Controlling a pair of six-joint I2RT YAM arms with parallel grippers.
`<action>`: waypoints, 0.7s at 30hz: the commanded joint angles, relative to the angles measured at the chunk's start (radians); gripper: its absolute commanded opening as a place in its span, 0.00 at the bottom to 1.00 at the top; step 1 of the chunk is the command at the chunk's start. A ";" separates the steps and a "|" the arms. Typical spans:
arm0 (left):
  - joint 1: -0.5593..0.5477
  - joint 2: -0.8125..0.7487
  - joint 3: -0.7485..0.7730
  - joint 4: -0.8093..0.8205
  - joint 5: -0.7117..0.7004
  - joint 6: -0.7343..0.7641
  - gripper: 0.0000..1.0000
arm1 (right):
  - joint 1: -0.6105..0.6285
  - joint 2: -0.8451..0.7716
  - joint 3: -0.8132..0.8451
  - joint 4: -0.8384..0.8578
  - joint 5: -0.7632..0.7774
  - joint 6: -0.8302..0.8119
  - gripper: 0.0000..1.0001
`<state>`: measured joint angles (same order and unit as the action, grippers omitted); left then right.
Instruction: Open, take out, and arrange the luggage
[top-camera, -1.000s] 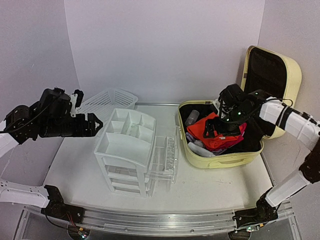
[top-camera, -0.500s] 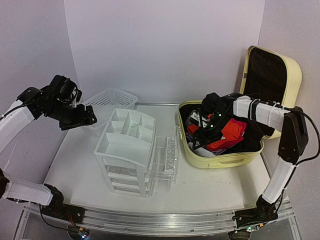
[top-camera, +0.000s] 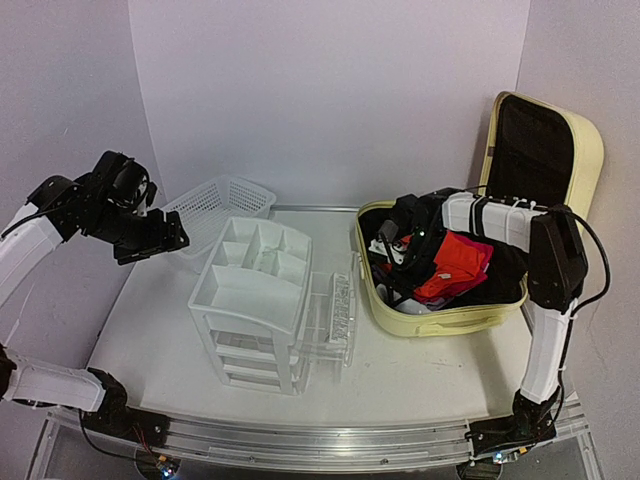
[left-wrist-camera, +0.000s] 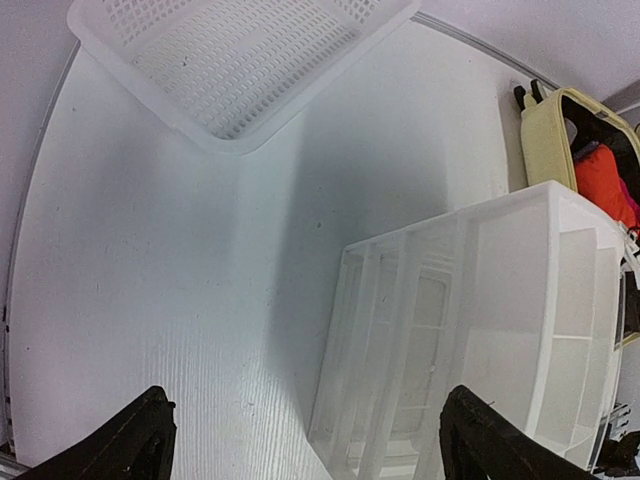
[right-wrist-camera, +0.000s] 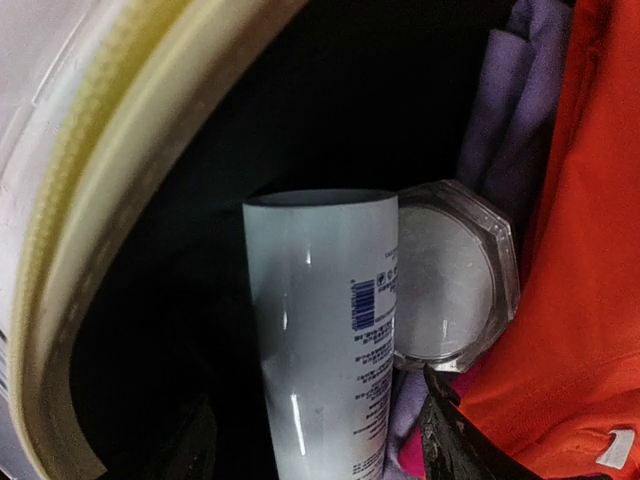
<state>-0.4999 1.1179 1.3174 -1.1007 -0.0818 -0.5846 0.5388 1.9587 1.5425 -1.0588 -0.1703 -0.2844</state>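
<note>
Watching the feeds from my desk, here's what I'm seeing. The luggage (top-camera: 440, 322) is sitting on the right side of the table (top-camera: 160, 340), lying flat with its lid (top-camera: 592, 150) standing up at the back and the black lining showing. An orange-red garment (top-camera: 458, 262) is lying on top of the pile inside.

The right gripper (right-wrist-camera: 320, 440) is hanging down inside the case at its left end, close to the yellow wall. On the wrist cam I'm looking at a white tube (right-wrist-camera: 320, 330) with small print and a barcode. It's running up between the two fingers, with the jaws parted on either side of it. I'm honestly not able to tell whether the pads are pressing on it or just flanking it, since the fingers are dark against the dark lining. A clear jar (right-wrist-camera: 452, 285) with an angular rim is lying right against the tube's right side. Purple cloth (right-wrist-camera: 520, 110) is bunching up beside it, next to the orange-red stuff.

The left gripper (left-wrist-camera: 310, 445) is hovering above the left side of the table, jaws spread wide and holding nothing. Below it I'm seeing the white mesh basket (left-wrist-camera: 240, 60) at the back left. The white drawer organizer (left-wrist-camera: 480, 320) is standing between the basket and the luggage. A clear drawer (top-camera: 332, 312) is sticking out of the organizer's right side, toward the case.
</note>
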 joint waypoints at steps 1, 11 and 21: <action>0.006 0.001 0.030 0.022 -0.012 -0.012 0.92 | -0.003 0.014 0.010 -0.005 0.027 -0.042 0.68; 0.006 -0.002 0.029 0.044 -0.016 -0.020 0.92 | -0.002 0.020 -0.001 0.029 0.051 -0.025 0.49; 0.006 0.000 0.031 0.066 0.020 -0.029 0.92 | -0.002 -0.033 -0.020 0.051 0.034 0.020 0.32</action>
<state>-0.4999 1.1229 1.3174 -1.0790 -0.0776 -0.6083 0.5388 1.9766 1.5246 -1.0222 -0.1398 -0.2981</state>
